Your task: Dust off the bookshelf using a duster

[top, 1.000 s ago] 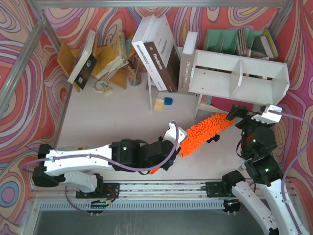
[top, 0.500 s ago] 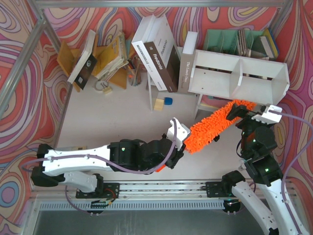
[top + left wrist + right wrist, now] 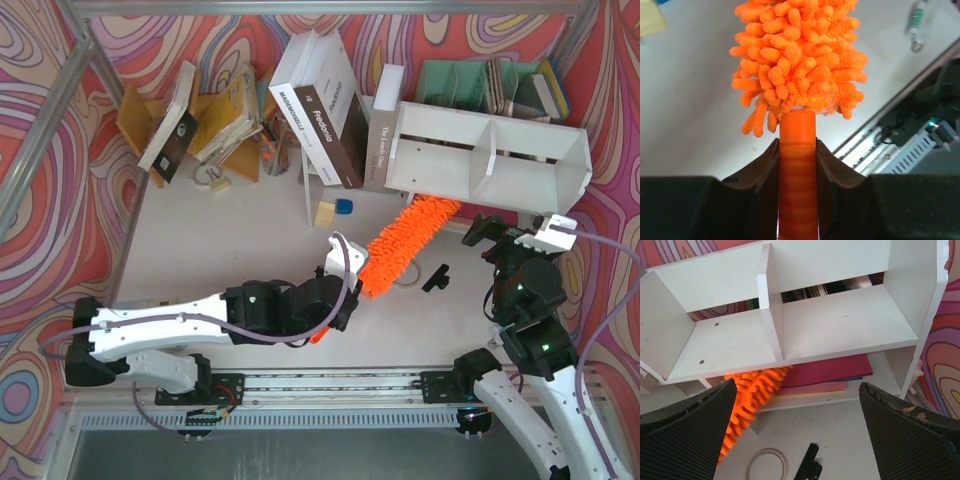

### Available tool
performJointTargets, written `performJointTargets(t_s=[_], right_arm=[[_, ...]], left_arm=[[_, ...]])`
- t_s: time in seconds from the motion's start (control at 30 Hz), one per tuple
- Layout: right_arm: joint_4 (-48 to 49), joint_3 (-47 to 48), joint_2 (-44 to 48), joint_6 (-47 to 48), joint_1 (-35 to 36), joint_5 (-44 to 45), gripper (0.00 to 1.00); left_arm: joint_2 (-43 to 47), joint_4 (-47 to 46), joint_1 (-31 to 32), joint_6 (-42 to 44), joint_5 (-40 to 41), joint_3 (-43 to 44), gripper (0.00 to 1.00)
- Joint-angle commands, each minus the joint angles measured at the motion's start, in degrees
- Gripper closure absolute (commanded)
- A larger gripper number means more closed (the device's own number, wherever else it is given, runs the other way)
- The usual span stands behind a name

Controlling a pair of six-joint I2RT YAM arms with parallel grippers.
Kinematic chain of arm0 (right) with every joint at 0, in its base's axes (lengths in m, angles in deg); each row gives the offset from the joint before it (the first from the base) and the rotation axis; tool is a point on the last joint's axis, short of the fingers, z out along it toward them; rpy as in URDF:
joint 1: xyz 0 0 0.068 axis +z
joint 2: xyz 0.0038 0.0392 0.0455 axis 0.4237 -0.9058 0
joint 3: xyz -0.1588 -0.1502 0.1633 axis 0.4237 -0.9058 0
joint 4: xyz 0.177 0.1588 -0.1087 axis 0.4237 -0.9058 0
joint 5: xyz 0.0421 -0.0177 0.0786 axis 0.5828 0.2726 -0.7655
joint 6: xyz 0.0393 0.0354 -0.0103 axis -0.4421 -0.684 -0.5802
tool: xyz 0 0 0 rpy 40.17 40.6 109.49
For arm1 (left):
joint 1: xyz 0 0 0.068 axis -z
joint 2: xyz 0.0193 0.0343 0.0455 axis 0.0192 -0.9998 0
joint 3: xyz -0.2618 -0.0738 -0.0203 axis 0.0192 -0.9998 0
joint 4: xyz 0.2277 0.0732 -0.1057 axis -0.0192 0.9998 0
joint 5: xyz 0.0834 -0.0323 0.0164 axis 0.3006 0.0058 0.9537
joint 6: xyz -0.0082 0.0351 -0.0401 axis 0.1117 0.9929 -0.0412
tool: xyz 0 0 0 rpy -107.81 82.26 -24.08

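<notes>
The white bookshelf (image 3: 530, 175) stands at the back right, its two open compartments facing the arms; it fills the top of the right wrist view (image 3: 840, 325). My left gripper (image 3: 345, 282) is shut on the orange duster's smooth handle (image 3: 797, 150). The duster's fluffy head (image 3: 405, 240) slants up and right, and its tip lies under the front lower edge of the shelf's left compartment (image 3: 752, 390). My right gripper (image 3: 510, 235) is open and empty, a little in front of the shelf (image 3: 797, 410).
A black clip (image 3: 435, 278) and a tape ring (image 3: 766, 465) lie on the table before the shelf. Red and pink sheets (image 3: 830, 372) lie under it. Books (image 3: 320, 110), a mint-green organizer (image 3: 490, 85) and small blocks (image 3: 335, 208) stand behind.
My left gripper has edged toward the shelf with the duster. The head has swept from beside my right gripper up to the shelf's lower front edge, then left along it. The right arm is still.
</notes>
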Motion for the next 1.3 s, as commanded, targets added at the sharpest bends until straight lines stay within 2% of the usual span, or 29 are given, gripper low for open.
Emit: performJointTargets(t_s=[0.0, 0.17, 0.27, 0.43, 0.63, 0.77, 0.9, 1.03, 1.27], right_arm=[[1.69, 0.27, 0.28, 0.12, -0.05, 0.91, 0.01], [1.68, 0.08, 0.47, 0.29, -0.05, 0.91, 0.01], [1.82, 0.11, 0.41, 0.24, -0.06, 0.84, 0.01], [1.69, 0.07, 0.41, 0.33, -0.06, 0.90, 0.01], [1.60, 0.01, 0.64, 0.31, -0.02, 0.96, 0.01], [1.60, 0.02, 0.58, 0.29, -0.06, 0.91, 0.01], [1.60, -0.06, 0.75, 0.29, -0.07, 0.83, 0.01], [1.52, 0.09, 0.67, 0.16, -0.02, 0.64, 0.01], [1.07, 0.56, 0.04, -0.74, -0.06, -0.48, 0.01]], left_arm=[[0.78, -0.69, -1.68, -4.69, 6.53, -2.76, 1.00], [3.64, 0.56, -2.76, -7.40, 9.96, -6.08, 1.00], [3.93, -0.15, -3.05, -7.29, 8.86, -6.27, 1.00], [0.55, -3.97, -2.86, -5.15, 3.01, -3.19, 1.00], [-3.45, -6.85, -0.93, -2.65, 2.09, 1.43, 1.00], [-2.01, -6.47, -0.27, -2.77, 4.94, 0.47, 1.00], [4.14, -6.05, -0.25, -3.59, 10.08, -4.10, 1.00], [7.26, -1.57, -0.33, -4.20, 12.46, -5.21, 1.00], [6.98, 3.27, -1.92, -4.10, 3.82, -5.71, 1.00]])
